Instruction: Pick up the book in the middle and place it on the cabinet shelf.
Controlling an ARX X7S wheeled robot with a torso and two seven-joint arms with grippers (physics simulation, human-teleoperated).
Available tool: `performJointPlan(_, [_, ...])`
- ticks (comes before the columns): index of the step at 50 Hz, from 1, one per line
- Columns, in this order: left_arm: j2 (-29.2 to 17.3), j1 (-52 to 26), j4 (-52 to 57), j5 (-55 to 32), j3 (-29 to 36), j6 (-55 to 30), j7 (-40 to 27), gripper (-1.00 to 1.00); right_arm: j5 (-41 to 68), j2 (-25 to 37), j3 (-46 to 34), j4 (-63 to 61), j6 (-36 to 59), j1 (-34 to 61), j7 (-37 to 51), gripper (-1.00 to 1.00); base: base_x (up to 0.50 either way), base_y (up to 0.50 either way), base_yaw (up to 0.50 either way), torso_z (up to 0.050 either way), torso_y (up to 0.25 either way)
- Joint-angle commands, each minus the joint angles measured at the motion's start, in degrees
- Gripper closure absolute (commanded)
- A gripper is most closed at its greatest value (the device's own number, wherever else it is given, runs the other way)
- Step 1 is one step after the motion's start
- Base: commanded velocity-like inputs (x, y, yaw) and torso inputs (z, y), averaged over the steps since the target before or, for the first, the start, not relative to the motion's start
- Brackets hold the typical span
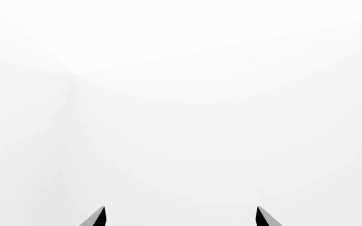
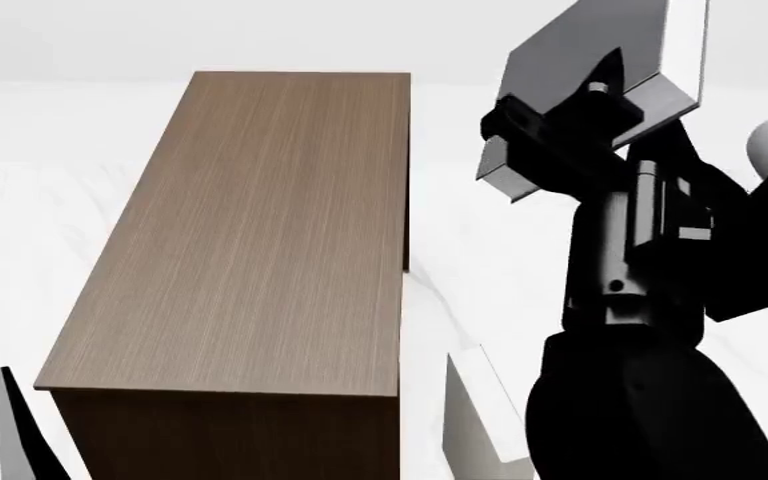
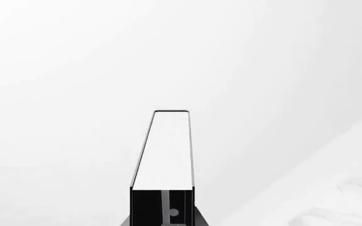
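The grey book (image 2: 595, 48) hangs tilted in the air at the upper right of the head view, to the right of and apart from the cabinet shelf (image 2: 264, 230), a tall dark brown wood-grain box with a flat top. My right gripper (image 2: 584, 112) is shut on the book from below. In the right wrist view the book's white page block (image 3: 165, 150) runs away from the right gripper (image 3: 162, 219), whose jaws press on both covers. My left gripper (image 1: 181, 216) is open, its two dark tips wide apart with only white between them.
An off-white book (image 2: 480, 420) stands on the white surface just right of the cabinet's near corner, below my right arm. A dark-edged pale slab (image 2: 17, 435) shows at the lower left beside the cabinet. White floor and walls surround everything.
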Motion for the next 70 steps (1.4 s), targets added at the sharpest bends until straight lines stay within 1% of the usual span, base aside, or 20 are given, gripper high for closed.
performJointPlan(1, [1.0,0.1,0.3,1.1,-1.1,-0.1,1.2,-1.0,11.4,-3.0,4.3,0.3,2.3,1.3,-3.9,1.0,0.0,0.0,0.0,0.0,0.0])
performJointPlan(6, [0.9,0.0,0.3,1.1,-1.0,-0.2,1.2,-1.0,19.9,-4.4,6.3,1.1,3.3,2.1,-3.1,1.0,0.0,0.0,0.0,0.0,0.002])
performJointPlan(7, [0.9,0.1,0.3,1.1,-1.0,-0.3,1.2,-1.0,23.1,-4.9,6.9,1.8,3.7,2.4,-2.8,1.0,0.0,0.0,0.0,0.0,0.0])
performJointPlan(9, [0.8,0.1,0.4,1.1,-1.0,-0.3,1.2,-1.0,23.8,-5.0,6.9,1.9,3.9,2.5,-2.4,1.0,0.0,0.0,0.0,0.0,0.0])
performJointPlan(13, [0.8,0.2,0.7,1.1,-0.9,-0.4,1.2,-1.0,29.3,-5.9,7.7,2.9,4.4,2.7,-1.2,1.0,0.0,0.0,0.0,0.0,0.003])
performJointPlan(19, [0.7,0.2,0.7,1.1,-0.7,-0.5,1.2,-1.0,34.5,-6.9,8.1,4.5,4.8,3.0,-0.6,1.0,0.0,0.0,0.0,0.0,0.0])
performJointPlan(27, [0.6,0.2,0.7,1.0,-0.5,-0.5,1.1,-1.0,36.6,-7.9,8.0,5.3,3.7,3.7,0.3,1.0,0.0,0.0,0.0,0.002,0.003])
performJointPlan(41, [0.3,0.2,0.5,1.0,-0.2,-0.4,0.9,-1.0,38.0,-10.1,6.0,12.7,2.0,4.5,-0.7,1.0,0.0,0.0,0.0,0.0,0.001])
performJointPlan(53, [0.2,0.3,0.6,1.2,-0.1,-0.3,0.6,-1.0,41.0,-10.1,3.3,5.6,2.8,2.7,3.7,1.0,0.0,0.0,0.0,0.0,0.002])
performJointPlan(65, [0.1,-0.1,0.3,1.2,0.0,-0.3,0.3,-1.0,43.1,-10.3,0.8,3.4,2.6,1.5,4.4,1.0,0.0,0.0,0.0,0.0,0.002])
performJointPlan(70, [0.0,-0.2,0.1,1.2,0.1,-0.2,0.1,-1.0,44.1,-10.3,-0.7,0.2,2.9,0.7,4.9,1.0,0.0,0.0,0.0,0.0,0.002])
